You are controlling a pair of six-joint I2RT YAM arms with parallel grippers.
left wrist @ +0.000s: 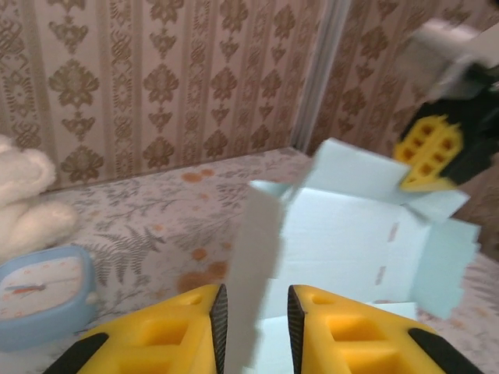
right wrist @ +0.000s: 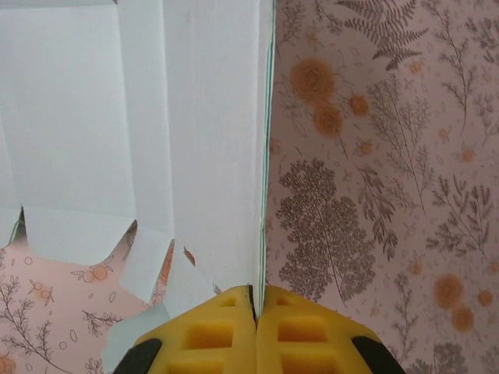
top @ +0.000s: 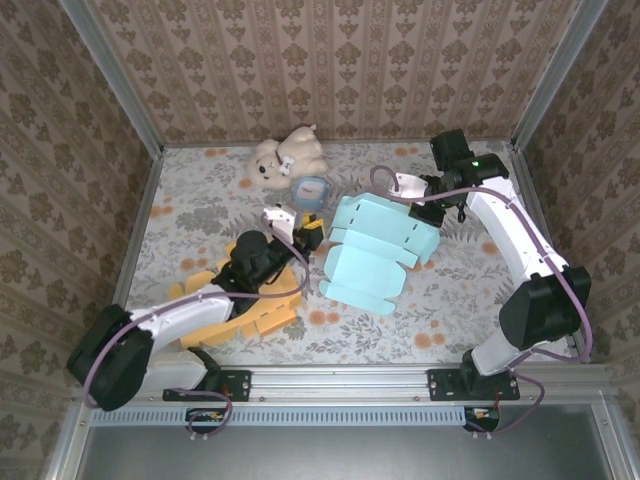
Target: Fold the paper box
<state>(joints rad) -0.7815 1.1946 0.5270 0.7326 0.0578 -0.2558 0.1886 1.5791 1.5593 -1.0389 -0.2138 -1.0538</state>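
The light blue paper box [top: 375, 250] lies partly unfolded in the middle of the floral table, flaps spread. My left gripper [top: 312, 236] is at its left edge. In the left wrist view an upright flap [left wrist: 256, 241] stands beyond the yellow fingers of the left gripper [left wrist: 256, 312]; it touches neither pad, and the jaws are open. My right gripper [top: 437, 207] is at the box's far right side. Seen from the right wrist, the right gripper [right wrist: 256, 293] is shut on the thin edge of a box panel [right wrist: 210, 132].
A cream plush toy [top: 285, 155] and a small blue clock [top: 312, 190] sit behind the box. A flat yellow cardboard piece [top: 255, 318] lies under the left arm. Patterned walls with metal posts close in the table on three sides.
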